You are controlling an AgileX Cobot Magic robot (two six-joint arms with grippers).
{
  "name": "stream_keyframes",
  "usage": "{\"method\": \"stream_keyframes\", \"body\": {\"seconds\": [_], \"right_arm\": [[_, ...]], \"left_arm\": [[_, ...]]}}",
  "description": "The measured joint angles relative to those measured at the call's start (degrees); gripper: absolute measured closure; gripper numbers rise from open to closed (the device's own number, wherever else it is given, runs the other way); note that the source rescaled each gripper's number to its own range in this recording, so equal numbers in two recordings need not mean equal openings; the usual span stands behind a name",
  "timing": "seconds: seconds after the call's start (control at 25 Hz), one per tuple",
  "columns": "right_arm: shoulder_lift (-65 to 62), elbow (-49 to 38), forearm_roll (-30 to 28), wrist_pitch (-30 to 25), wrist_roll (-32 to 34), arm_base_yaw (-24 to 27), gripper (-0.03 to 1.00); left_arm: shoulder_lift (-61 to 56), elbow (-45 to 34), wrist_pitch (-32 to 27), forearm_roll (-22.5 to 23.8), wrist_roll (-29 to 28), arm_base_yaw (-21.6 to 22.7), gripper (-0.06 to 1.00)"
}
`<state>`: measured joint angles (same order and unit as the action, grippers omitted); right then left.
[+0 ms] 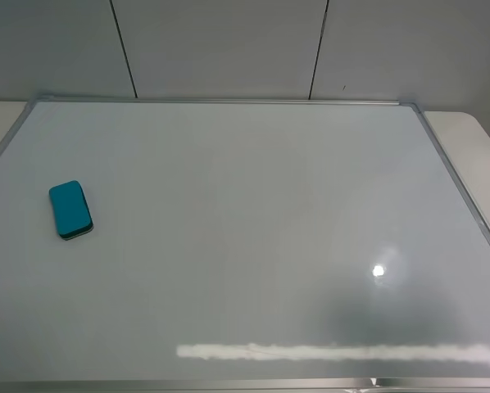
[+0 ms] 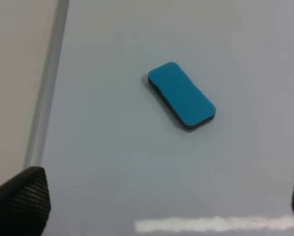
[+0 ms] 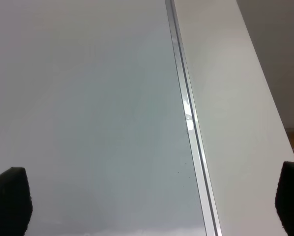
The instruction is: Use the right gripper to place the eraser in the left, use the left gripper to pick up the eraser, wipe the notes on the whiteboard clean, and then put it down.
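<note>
Exterior high view: you see the whiteboard (image 1: pixel 253 246) filling nearly the whole picture, silver frame around it, pale table showing past the left and right edges and a panelled wall behind. The eraser (image 1: pixel 70 210) lies flat on the board's left part, teal face up, dark felt down, long axis running roughly toward the far edge, near the left frame but not touching it. Nothing touches it. No arm shows in this view.

No marker strokes show on the board in any view; the surface reads plain white, with a bright spot of glare at right and a long streak of reflected light near the close edge. No lettering or label readable anywhere.

Left wrist view: your left gripper (image 2: pixel 161 216) hangs over the board with its two black fingertips (image 2: pixel 19 199) at opposite lower corners of the picture, spread wide, nothing between them. The eraser (image 2: pixel 181 96) lies ahead of them, well apart, lying diagonally; frame and bare table beside it.

Right wrist view: your right gripper (image 3: pixel 152 206) likewise has its fingers far apart and empty, above the board's right frame (image 3: pixel 189 118), board on one side, table strip on the other.
</note>
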<state>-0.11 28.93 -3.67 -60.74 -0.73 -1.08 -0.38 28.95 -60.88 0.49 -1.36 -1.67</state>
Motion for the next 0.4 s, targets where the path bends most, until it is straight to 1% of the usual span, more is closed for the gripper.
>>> {"method": "stream_keyframes", "body": {"seconds": [0.4], "right_arm": [[0.0,0.0,0.0,0.0,0.0,0.0,-0.03]], "left_arm": [[0.0,0.0,0.1,0.0,0.1,0.0,-0.06]]}}
